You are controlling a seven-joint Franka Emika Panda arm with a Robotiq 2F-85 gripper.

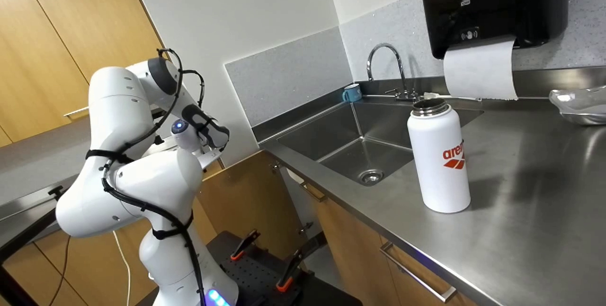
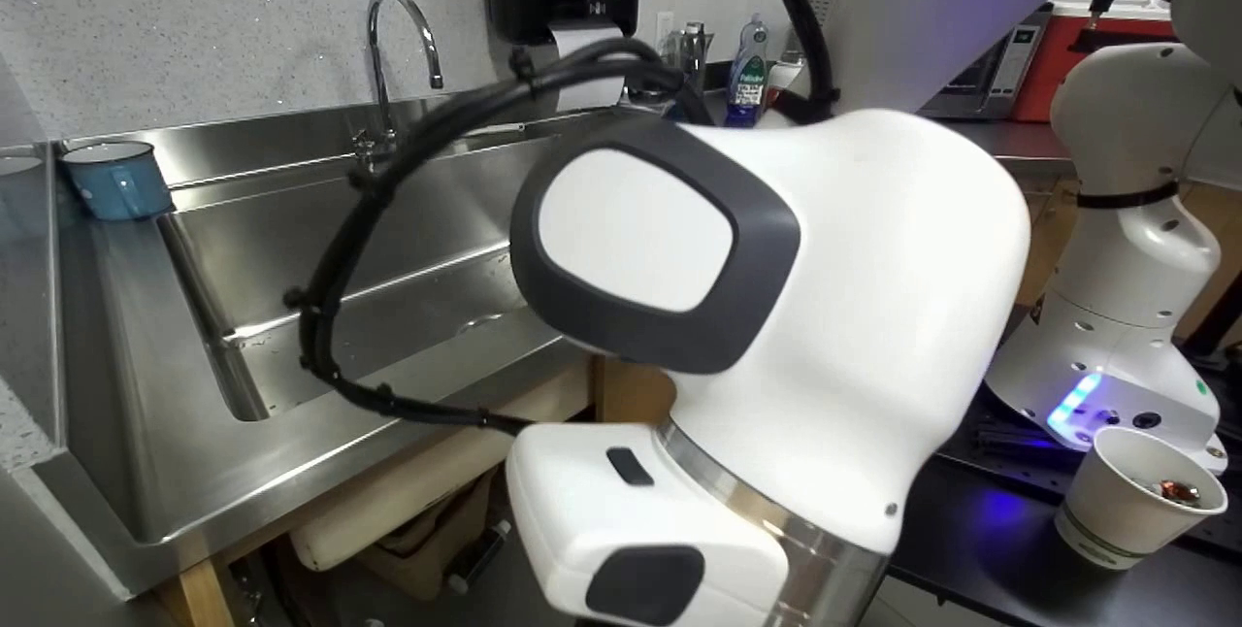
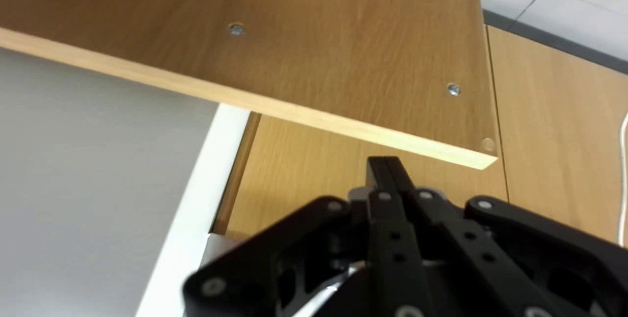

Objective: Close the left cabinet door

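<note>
The left cabinet door (image 1: 246,197) is a brown wood panel standing open below the sink counter, beside the robot base, in an exterior view. In the wrist view, the face of the left cabinet door (image 3: 343,47) carries two screw heads, and its pale edge runs across the middle. No handle shows on this face. My gripper (image 3: 385,162) is shut with its fingertips together and nothing between them. The fingertips appear just short of the door's pale edge, near its free corner; contact cannot be told. In both exterior views the fingers are hidden behind the arm or out of frame.
A steel sink (image 1: 303,154) and counter edge lie above the cabinet opening. A white bottle (image 1: 440,159) and a blue mug (image 1: 352,93) stand on the counter. Clamps (image 1: 289,273) stick up from the base table. A paper cup (image 2: 1135,501) stands near the base.
</note>
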